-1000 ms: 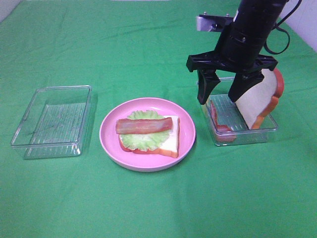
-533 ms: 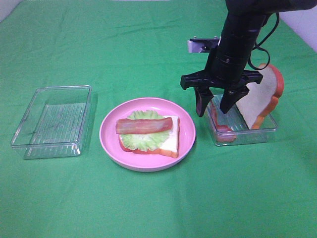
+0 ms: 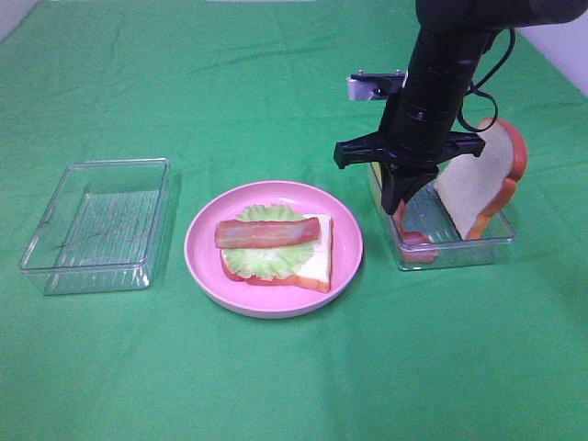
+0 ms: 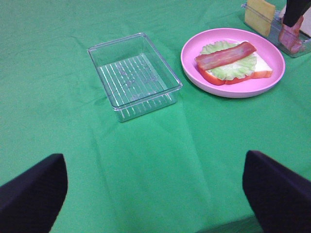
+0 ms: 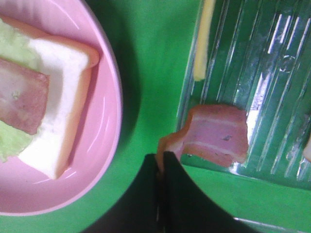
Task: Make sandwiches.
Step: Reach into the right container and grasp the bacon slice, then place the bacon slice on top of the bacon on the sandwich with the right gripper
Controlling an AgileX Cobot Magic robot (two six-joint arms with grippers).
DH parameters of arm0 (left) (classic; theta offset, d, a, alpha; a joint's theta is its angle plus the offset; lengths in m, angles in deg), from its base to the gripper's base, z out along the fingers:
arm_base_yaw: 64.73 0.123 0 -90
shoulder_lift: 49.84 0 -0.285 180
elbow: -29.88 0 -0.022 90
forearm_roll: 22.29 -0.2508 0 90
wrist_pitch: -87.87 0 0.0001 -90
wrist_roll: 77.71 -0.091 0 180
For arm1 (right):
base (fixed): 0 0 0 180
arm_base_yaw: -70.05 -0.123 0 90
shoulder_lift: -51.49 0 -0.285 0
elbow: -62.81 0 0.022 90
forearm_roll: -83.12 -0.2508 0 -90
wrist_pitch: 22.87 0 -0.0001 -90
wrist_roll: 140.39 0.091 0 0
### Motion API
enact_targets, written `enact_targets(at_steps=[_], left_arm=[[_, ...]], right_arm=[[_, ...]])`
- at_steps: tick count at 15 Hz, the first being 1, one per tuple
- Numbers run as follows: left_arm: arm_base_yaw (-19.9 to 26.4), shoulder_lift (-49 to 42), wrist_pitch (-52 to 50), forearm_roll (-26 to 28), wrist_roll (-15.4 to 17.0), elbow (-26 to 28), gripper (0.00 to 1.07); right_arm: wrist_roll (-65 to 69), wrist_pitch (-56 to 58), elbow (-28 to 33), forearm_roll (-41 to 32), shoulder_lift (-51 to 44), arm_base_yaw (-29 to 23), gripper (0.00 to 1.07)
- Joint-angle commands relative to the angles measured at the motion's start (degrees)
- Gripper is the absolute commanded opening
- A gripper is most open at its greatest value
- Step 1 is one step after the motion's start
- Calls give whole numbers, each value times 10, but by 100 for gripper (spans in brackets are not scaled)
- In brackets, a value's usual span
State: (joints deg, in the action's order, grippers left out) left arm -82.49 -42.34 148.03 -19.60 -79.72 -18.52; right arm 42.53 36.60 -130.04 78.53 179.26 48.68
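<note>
Well, the sandwich [image 3: 276,250] is only half made. It lies on the pink plate [image 3: 197,253] in the middle of the green cloth [image 3: 276,386]. At the bottom is a white piece of bread with an orange-brown crust. On that sits frilly light green lettuce. One red-brown piece of bacon lies flat across the top.

The right hand [image 3: 401,200] reaches down into the right tray [image 3: 455,255]. It is closed tight on the edge of a loose bacon strip [image 5: 216,138]. A bread slice [image 3: 478,184] leans up on its edge in that tray. A thin yellow cheese slice [image 5: 201,43] stands in there too.

The left tray [image 3: 96,274] sits to the left of the plate. The left hand [image 4: 153,165] hangs over the cloth with its fingers wide apart, holding nothing.
</note>
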Motion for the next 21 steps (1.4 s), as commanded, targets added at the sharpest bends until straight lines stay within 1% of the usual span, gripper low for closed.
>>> enact_targets(at_steps=[1, 2, 3, 4, 6, 7, 9, 10, 12, 14, 15, 16, 17, 18, 21], left_arm=[[-1, -11, -6, 3, -1, -1, 93], [-1, -11, -6, 3, -1, -1, 93], [-1, -11, -6, 3, -1, -1, 93], [-1, -11, -6, 3, -1, -1, 93], [-1, -11, -6, 3, -1, -1, 93], [-1, -11, -6, 3, -1, -1, 93], [-1, -11, -6, 3, -1, -1, 93], [-1, -11, -6, 3, -1, -1, 93], [-1, -11, -6, 3, -1, -1, 93], [-1, -11, -6, 3, -1, -1, 93], [-1, -11, -6, 3, -1, -1, 93], [-1, -11, -6, 3, -1, -1, 93], [-1, -11, -6, 3, -1, -1, 93], [-1, -11, -6, 3, -1, -1, 93], [-1, -11, -6, 3, -1, -1, 93]], right_arm=[[6, 10, -3, 10, -23, 0, 0], [6, 23, -3, 12, -45, 0, 0], [6, 23, -3, 12, -45, 0, 0], [5, 44, -3, 7, -75, 0, 0], [-5, 76, -3, -30, -124, 0, 0], [-18, 93, -3, -62, -153, 0, 0], [-45, 106, -3, -121, -176, 0, 0], [-45, 106, -3, -121, -176, 0, 0], [-104, 97, -3, -244, -180, -1, 0], [-146, 46, -3, -337, -179, -10, 0], [-146, 46, -3, -337, -179, -10, 0], [-166, 26, -3, -383, -168, -14, 0], [-170, 24, -3, -396, -164, -15, 0], [-202, 15, -3, -453, -132, -30, 0], [-230, -23, -3, -515, -78, -60, 0]])
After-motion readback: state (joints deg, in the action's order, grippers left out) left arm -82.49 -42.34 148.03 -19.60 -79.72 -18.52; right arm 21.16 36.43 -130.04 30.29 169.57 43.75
